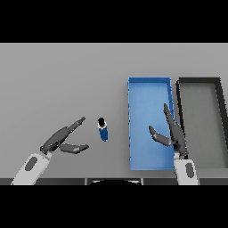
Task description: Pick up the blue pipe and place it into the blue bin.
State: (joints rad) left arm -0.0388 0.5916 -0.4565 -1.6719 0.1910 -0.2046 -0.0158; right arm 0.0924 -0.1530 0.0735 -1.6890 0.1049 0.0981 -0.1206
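We see the pipe point(103, 129) upright at centre frame, just left of the bin point(148, 89). Our left hand point(62, 137) is spread wide beside it, likely readying a grasp; our right hand point(171, 133) hangs open over the bin.

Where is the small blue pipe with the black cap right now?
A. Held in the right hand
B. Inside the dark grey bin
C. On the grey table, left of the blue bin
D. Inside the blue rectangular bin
C: the small blue pipe with the black cap stands on the grey table, left of the blue rectangular bin, untouched by either hand.
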